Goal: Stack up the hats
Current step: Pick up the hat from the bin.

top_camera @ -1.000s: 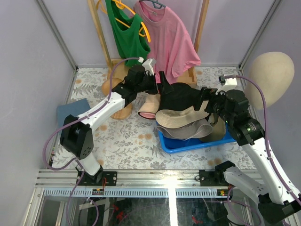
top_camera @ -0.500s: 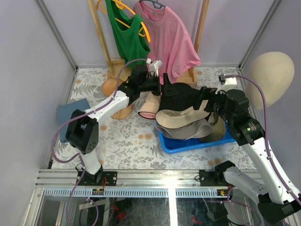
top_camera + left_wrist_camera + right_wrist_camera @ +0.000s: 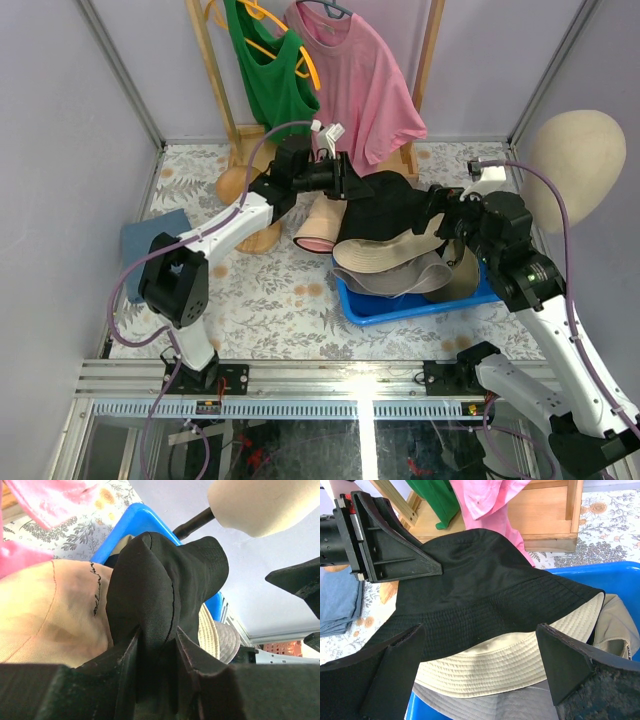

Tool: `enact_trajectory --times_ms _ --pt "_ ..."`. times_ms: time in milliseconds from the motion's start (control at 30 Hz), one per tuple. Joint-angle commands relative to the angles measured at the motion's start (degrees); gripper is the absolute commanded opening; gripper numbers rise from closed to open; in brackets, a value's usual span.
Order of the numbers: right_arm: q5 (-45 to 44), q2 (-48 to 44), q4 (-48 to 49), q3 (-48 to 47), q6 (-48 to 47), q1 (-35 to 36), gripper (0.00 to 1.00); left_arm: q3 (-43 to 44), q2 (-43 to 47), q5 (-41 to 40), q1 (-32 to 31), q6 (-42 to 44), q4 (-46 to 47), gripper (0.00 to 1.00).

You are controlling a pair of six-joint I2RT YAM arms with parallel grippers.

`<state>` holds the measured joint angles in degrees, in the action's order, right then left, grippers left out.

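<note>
A black bucket hat tops a pile in the blue bin, over a beige hat and a grey hat. My left gripper reaches in from the left and is shut on a fold of the black hat, the cloth pinched between its fingers. The pink hat lies on the table just left of the bin. My right gripper stands open at the pile's right side, its fingers apart over the beige brim, holding nothing. A khaki cap sits in the bin's right end.
A cream mannequin head stands at the far right. Behind the bin a wooden rack holds a pink shirt and a green shirt. A folded blue cloth lies at the table's left. A tan rounded form stands under my left arm.
My left gripper has moved right onto the black hat and shut on its cloth, pulling up a fold. The right arm has stayed put and open.
</note>
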<state>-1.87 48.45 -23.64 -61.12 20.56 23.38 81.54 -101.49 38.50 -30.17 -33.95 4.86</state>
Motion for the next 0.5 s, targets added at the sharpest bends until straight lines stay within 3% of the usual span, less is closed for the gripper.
enact_trajectory --times_ms 0,233,467 --pt "0.93 -1.11 2.11 -0.89 -0.17 0.47 1.00 0.27 3.23 1.51 0.40 -1.13 5.57 0.25" --pt "0.81 -1.51 2.18 -0.80 -0.18 0.44 1.00 2.91 8.72 -2.62 0.36 1.46 2.79 0.19" --pt "0.97 -1.78 2.37 -0.75 -0.20 0.45 1.00 2.78 18.78 -15.38 0.45 7.09 -2.85 0.15"
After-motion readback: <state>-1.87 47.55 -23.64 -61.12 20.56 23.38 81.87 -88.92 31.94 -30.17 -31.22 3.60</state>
